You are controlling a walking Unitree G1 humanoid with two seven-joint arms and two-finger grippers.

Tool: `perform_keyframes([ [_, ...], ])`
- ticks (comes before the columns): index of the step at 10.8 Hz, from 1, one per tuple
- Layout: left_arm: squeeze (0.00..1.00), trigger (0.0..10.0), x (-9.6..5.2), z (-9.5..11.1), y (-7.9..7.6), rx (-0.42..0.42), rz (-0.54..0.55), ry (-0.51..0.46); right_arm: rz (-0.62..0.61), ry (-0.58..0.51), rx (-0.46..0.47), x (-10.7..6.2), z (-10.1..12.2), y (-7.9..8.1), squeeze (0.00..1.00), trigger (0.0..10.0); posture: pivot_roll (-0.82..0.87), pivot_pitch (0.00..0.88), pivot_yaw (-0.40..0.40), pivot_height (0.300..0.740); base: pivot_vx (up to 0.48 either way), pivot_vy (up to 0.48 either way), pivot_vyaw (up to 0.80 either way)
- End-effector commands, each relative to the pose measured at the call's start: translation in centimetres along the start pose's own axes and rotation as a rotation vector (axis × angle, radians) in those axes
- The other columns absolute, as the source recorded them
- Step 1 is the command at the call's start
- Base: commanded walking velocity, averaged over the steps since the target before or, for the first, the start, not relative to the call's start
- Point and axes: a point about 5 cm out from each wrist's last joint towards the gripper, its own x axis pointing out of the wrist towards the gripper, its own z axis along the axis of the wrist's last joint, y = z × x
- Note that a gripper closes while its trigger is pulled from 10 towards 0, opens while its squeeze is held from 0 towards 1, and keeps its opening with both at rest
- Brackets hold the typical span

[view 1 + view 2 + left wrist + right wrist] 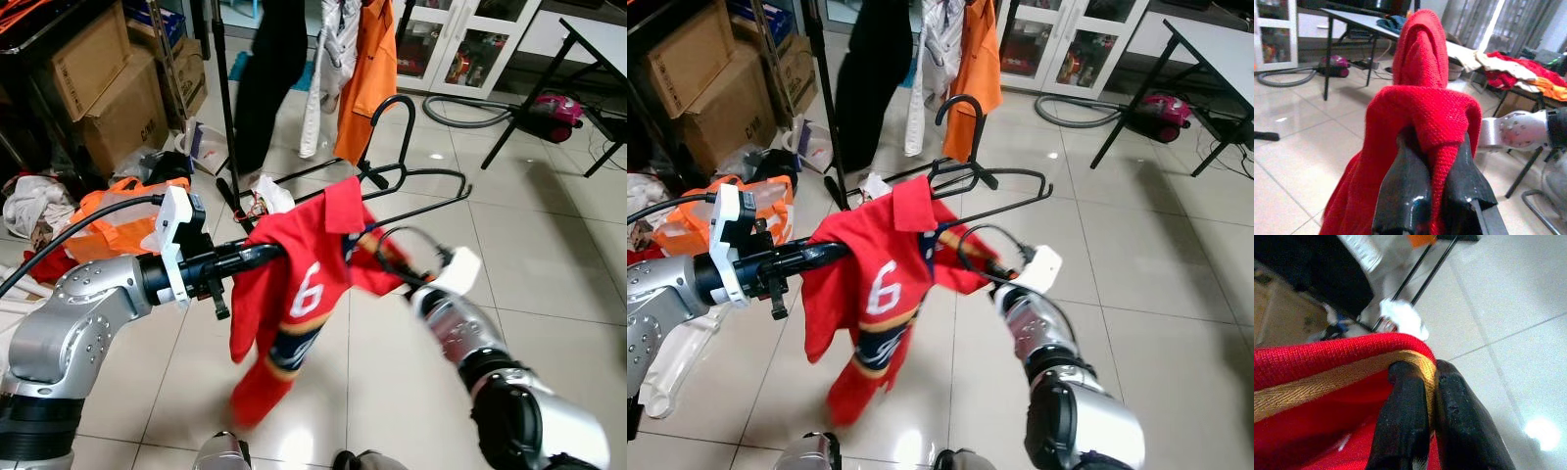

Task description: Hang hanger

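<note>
Hanger (pixel 397 181), black and thin, rises behind the red number-6 jersey (pixel 294 294) we hold above the tiled floor (pixel 549 255), its lower part hidden by cloth, our left gripper (pixel 1437 161) pinching a red fold and our right gripper (pixel 1432 382) clamped on gold trim.

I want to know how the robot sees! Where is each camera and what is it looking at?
Left eye: on the head, looking down at the red shirt on the black hanger, both arms showing.
Right eye: beside it, same scene.
Left wrist: looks along the left gripper, jaws shut on shirt.
Right wrist: looks along the right gripper, pinching the shirt's gold-trimmed edge.
All share the shirt.
</note>
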Motion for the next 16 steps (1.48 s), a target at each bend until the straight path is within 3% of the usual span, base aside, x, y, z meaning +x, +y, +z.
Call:
perform_keyframes([
  [1, 0.00, 10.0, -0.3, 1.3, 0.0, 0.072, 0.018, -0.057, -0.043, -0.035, -0.034, -0.2, 1.0, -0.9, 0.00, 0.0, 0.12, 0.083, -0.121, 0.740, 0.000, 0.000, 0.00],
  [3, 0.00, 10.0, -0.6, 0.9, 0.6, 0.085, 0.083, -0.043, -0.060, -0.069, -0.031, -0.2, 2.1, -1.2, 0.00, 0.0, 0.12, 0.085, -0.120, 0.740, 0.000, 0.000, 0.00],
  [5, 0.00, 10.0, -1.0, 1.3, 1.6, 0.103, 0.174, -0.074, -0.091, -0.078, 0.143, -0.5, 2.7, -2.3, 0.00, 0.0, 0.12, 0.095, -0.117, 0.740, 0.000, 0.000, 0.00],
  [7, 0.00, 10.0, -1.8, 1.2, 2.5, 0.116, 0.261, -0.106, -0.094, -0.091, 0.199, -0.6, 4.0, -2.8, 0.00, 0.0, 0.12, 0.099, -0.111, 0.740, 0.000, 0.000, 0.00],
  [11, 0.00, 10.0, -1.9, 1.0, 1.0, 0.122, 0.157, -0.135, -0.055, -0.119, 0.209, -0.3, 6.4, -1.9, 0.00, 0.0, 0.11, 0.105, -0.112, 0.740, 0.000, 0.000, 0.00],
  [16, 0.00, 10.0, -2.0, 2.0, -0.6, 0.128, 0.030, -0.164, -0.049, -0.146, 0.128, -0.4, 8.0, -1.7, 0.00, 0.0, 0.12, 0.111, -0.116, 0.740, 0.000, 0.000, 0.00],
])
